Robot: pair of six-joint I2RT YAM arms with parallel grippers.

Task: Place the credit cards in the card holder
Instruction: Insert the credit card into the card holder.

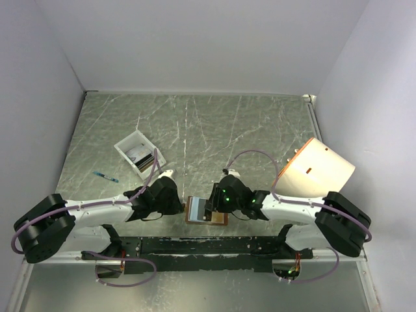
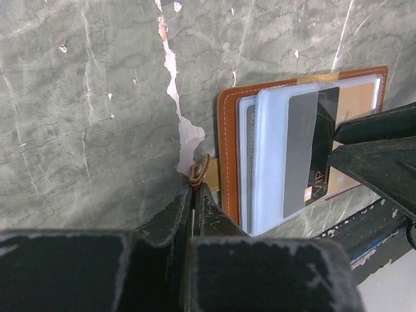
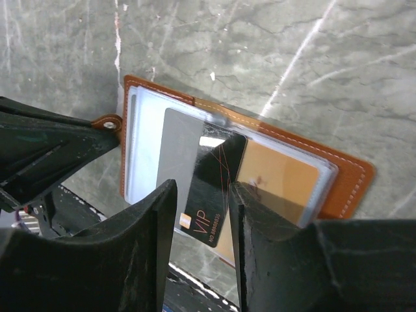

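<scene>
The card holder [image 1: 197, 211] lies open and flat on the surface [image 1: 214, 130], at its near edge, between the two grippers. Its brown leather cover faces down and its pale clear sleeves face up.

The left gripper [image 2: 197, 188] is at the holder's left side, its fingers pressed together on the small snap tab [image 2: 199, 170] that sticks out from the holder's edge. It is clamped on the holder by that tab alone.

The right gripper [image 3: 201, 190] hangs over the holder's right side with its fingers parted. A dark credit card [image 3: 207, 170] marked "VIP" lies in the gap between them. The card's left half is tucked under a clear sleeve of the holder and its right half sticks out towards the gripper. Whether either finger touches the card cannot be told. A gold-yellow card [image 3: 279, 175] shows through a sleeve just right of the dark one.

The left arm [image 1: 97, 211] stretches low from the left of the holder, nearly level, with its wrist turned in towards the tab. The right arm [image 1: 292, 208] mirrors it from the right, also low, its wrist bent down over the holder.

Well behind and to the left of the holder stands a white tray [image 1: 127, 144] with more cards [image 1: 144, 156] in it. A small blue object [image 1: 106, 176] lies left of the holder, nearer than the tray. A large cream cylinder [image 1: 318, 170] lies tilted to the right of the holder.
</scene>
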